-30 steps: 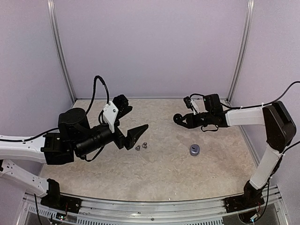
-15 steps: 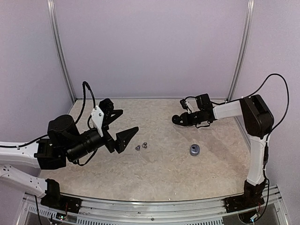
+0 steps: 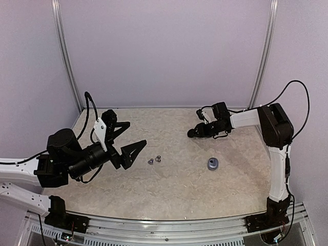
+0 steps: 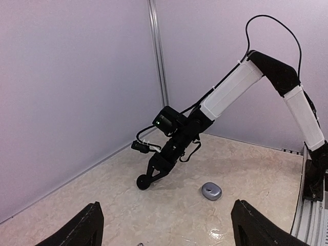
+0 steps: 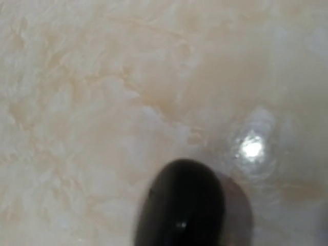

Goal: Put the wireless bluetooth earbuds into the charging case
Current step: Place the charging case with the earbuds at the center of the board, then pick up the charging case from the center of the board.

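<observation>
Two silvery-grey earbuds [image 3: 150,161] [image 3: 159,159] lie side by side on the table left of centre. One just shows at the bottom edge of the left wrist view [image 4: 138,244]. The black earbuds are out of view. A grey-blue round case [image 3: 212,163] lies closed at centre right and also shows in the left wrist view [image 4: 211,191]. My left gripper [image 3: 124,136] is open wide and empty, raised left of the silvery earbuds. My right gripper [image 3: 192,132] is opening around a black round puck [image 4: 143,182], down at the table's far middle. The puck shows at the bottom of the right wrist view [image 5: 182,205].
Lilac walls with metal corner posts [image 3: 66,61] [image 3: 264,56] close in the beige marbled table [image 3: 174,189] on three sides. The right arm's elbow [image 3: 274,120] stands high by the right wall.
My left arm has drawn back to the left and nearer its base, jaws still open. My right gripper has shifted slightly and lowered the black puck to the table as its elbow folded upright.
</observation>
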You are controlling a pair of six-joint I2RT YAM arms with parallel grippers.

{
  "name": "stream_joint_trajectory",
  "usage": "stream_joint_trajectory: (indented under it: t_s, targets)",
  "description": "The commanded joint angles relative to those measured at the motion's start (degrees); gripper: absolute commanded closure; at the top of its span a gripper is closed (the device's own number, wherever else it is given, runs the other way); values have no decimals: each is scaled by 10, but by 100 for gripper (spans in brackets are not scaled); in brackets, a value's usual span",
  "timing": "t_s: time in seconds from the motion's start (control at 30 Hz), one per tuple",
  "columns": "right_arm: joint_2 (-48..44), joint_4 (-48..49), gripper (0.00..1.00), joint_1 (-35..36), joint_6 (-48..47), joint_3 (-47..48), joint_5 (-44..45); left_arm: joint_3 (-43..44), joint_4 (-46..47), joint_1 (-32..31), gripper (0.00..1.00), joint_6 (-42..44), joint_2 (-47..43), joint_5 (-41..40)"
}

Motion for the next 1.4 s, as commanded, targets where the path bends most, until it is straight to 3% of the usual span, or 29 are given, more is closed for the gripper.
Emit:
stream_joint_trajectory:
  t_s: [0.0,0.23,0.37,0.43,0.67,0.97,1.17,1.37]
  targets:
    - [-4,-25,53,-12,-20,4,18,-1,-6,4,14,2,-17,-13]
    - [-77,-41,42,-18,-49,-50,34,9,-16,4,14,-2,-17,-14]
    - [-161,-40,22,-18,-56,-126,34,22,-27,4,14,-2,-6,-11]
    - [-211,-35,18,-18,-57,-172,36,25,-28,4,14,-2,-1,-12]
    - [-337,-81,15,-13,-74,-270,38,38,-37,5,14,-2,18,2]
    - [-432,-97,10,29,6,-378,84,42,-37,5,14,-14,24,4]
    - [-426,-75,10,40,26,-421,95,48,-38,4,14,-12,32,7]
    - [-378,-49,17,58,20,-417,96,49,-37,4,14,-12,34,9]
